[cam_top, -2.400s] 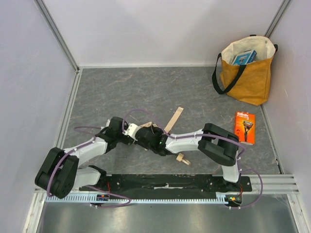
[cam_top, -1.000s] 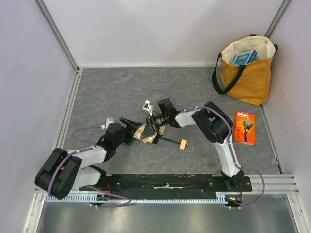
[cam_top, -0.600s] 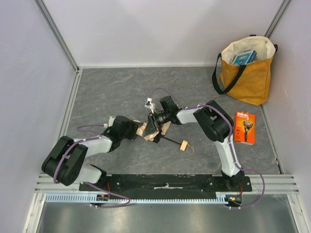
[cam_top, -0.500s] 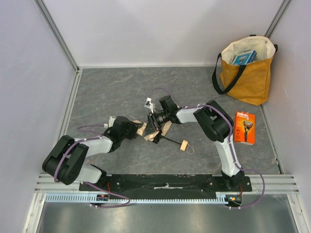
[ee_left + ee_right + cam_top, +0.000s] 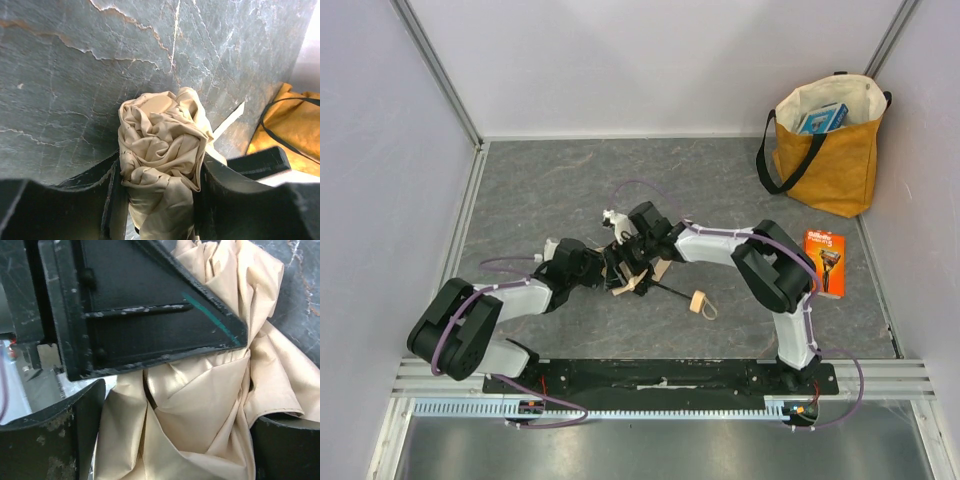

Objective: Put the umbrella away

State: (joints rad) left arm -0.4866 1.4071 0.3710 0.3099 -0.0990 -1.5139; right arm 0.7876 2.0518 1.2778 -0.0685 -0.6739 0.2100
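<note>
The right hand has stayed nearly in place since a moment ago, and the right gripper [image 5: 170, 435] has opened: its jaws now stand wide, one on either side of loose folds of the umbrella [image 5: 160, 140]. The left gripper [image 5: 161, 170] pinches the bunched cream fabric between its jaws, which press on it from both sides. The umbrella lies mid-desk [image 5: 550, 190] between the two wrists, its black shaft running out to the wooden knob handle [image 5: 697, 302]. A yellow tote bag [image 5: 830, 150] stands well apart in the far right corner, with an orange razor pack [image 5: 824, 262] lying in front of it.
</note>
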